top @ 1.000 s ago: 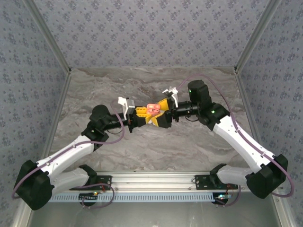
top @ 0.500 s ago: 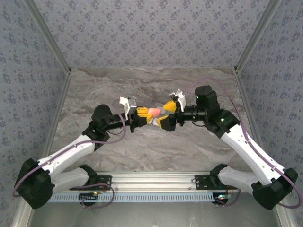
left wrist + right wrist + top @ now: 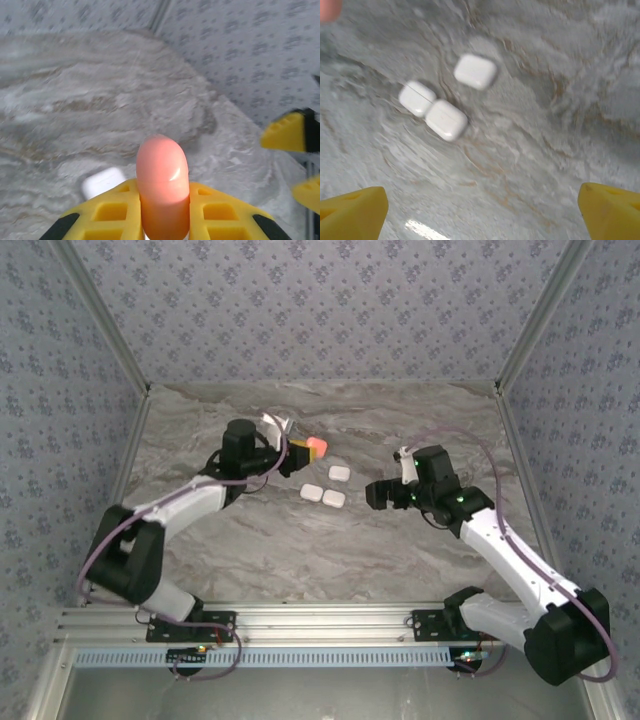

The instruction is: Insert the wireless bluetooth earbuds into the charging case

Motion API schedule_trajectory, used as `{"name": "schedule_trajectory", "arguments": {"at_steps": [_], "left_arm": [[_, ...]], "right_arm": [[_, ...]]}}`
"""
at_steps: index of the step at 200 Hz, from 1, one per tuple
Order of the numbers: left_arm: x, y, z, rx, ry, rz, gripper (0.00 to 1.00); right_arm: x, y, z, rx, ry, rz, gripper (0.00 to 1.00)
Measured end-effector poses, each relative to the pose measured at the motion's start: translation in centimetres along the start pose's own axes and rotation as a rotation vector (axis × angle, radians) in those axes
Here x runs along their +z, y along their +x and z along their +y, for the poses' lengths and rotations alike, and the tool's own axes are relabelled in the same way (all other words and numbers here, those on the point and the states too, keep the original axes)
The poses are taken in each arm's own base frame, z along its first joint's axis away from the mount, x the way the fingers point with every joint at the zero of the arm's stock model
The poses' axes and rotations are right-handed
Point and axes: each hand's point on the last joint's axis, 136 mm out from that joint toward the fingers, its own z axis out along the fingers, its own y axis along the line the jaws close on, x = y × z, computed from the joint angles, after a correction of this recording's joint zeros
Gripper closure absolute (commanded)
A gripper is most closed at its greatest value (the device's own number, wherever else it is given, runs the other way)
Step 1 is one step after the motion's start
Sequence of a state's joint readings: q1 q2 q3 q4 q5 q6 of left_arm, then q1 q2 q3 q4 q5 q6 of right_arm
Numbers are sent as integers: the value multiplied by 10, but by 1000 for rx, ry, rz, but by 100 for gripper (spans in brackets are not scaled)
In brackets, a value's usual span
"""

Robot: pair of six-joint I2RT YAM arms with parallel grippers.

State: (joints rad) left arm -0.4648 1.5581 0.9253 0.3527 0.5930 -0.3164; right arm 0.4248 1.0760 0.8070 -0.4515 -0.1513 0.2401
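Two left jaws: pressed against the sides of the orange-pink charging case [image 3: 162, 170], pinching it between them.
Left gripper [image 3: 162, 200]: its yellow fingers [image 3: 220, 200] flank the case. The rounded end of the case projects forward past the fingertips.
Held case, position: raised off the table [image 3: 250, 540], near the middle of the work area, toward the back, in the top view [image 3: 319, 445]. The lid seam cannot be made out.
Right jaws: spread wide, with nothing between them.
Right gripper [image 3: 481, 205]: its yellow fingertips [image 3: 355, 210] sit at the two lower corners of the right wrist view, with bare tabletop between. In the top view it sits right of centre, pointing left.
Gripper separation: well apart. The right gripper's yellow fingers appear at the right edge of the left wrist view.
White charging cases [image 3: 446, 119]: three, lids shut, lying on the table between the two grippers.
White cases, layout: two touch each other side by side. The third [image 3: 475, 71] lies just beside them, not touching, on the far side.
White cases, relation to held case: near it and on the robot's side of it. One shows, blurred, behind the left fingers [image 3: 102, 181].
Table: grey marbled surface.
Walls [image 3: 320, 310]: patterned blue-grey panels on three sides.
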Motion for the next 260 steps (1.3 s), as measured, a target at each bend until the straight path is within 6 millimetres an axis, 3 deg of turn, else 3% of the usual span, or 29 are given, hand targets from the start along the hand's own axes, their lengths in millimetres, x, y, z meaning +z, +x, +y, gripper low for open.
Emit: {"name": "schedule_trajectory", "arguments": {"at_steps": [23,50,121,147,176,235,260], "left_arm": [[29,20,38,-94,-43,91,100],[51,45,66,-174,-77,174,100],[69,94,94,-301,-115,280,97],[72,98,96,-313,-110,286,89],[74,98,97,-319,-105,280,68],[70,98,114,-344,-150,269,52],[67,97,120,-343,-164,263,36]], "right_arm": [[9,16,-7,20,24,57,0],[11,28,-11,34,38,89,0],[14,36,-15,50,55,110,0],[14,36,-15,51,54,111,0],[14,36,-15,51,54,110,0],[11,35,-15,48,51,98,0],[10,35,-16,50,58,94,0]]}}
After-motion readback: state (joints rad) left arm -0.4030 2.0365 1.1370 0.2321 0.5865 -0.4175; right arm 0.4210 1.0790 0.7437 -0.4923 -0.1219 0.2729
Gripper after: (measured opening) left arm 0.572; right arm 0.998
